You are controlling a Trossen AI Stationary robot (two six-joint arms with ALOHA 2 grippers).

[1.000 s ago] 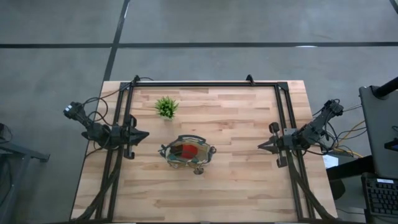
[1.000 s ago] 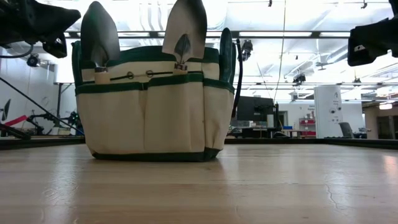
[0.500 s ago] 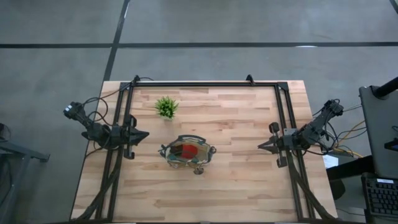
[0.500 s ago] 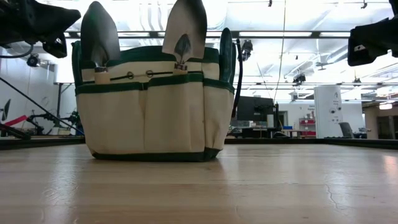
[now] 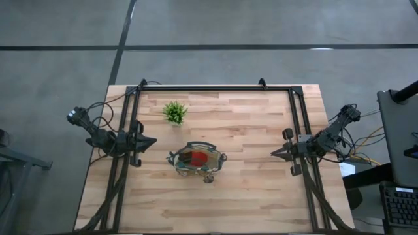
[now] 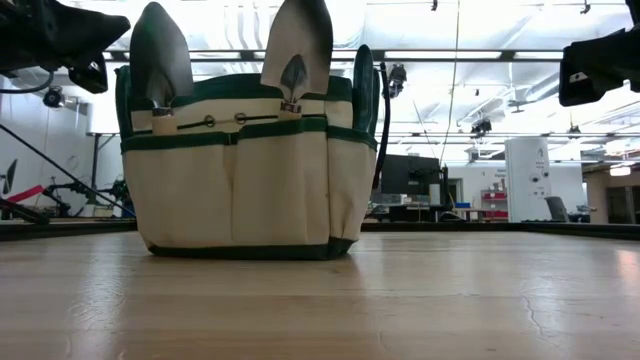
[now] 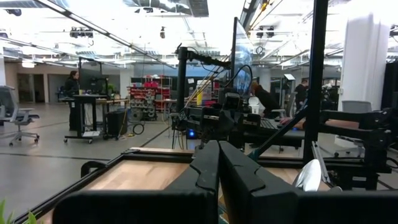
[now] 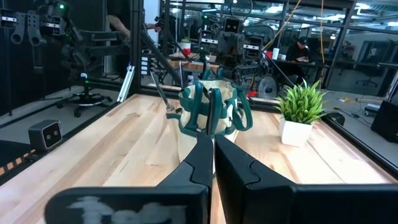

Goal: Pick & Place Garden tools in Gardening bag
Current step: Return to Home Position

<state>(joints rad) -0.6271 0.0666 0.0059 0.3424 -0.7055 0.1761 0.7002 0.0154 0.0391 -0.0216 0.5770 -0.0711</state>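
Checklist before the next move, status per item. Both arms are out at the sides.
1. Left end effector shut, empty, at the table's left side, away from the gardening bag: ok.
2. Right end effector shut, empty, at the right side: ok.
3. Bag upright: ok.
4. No tool loose on the tabletop: ok.
5. Every tool in the bag: cannot tell; only two blades and a red piece show.
6. Plant upright, apart from the bag: ok.

Gardening bag at table centre, garden tools inside; plant behind-left of bag.
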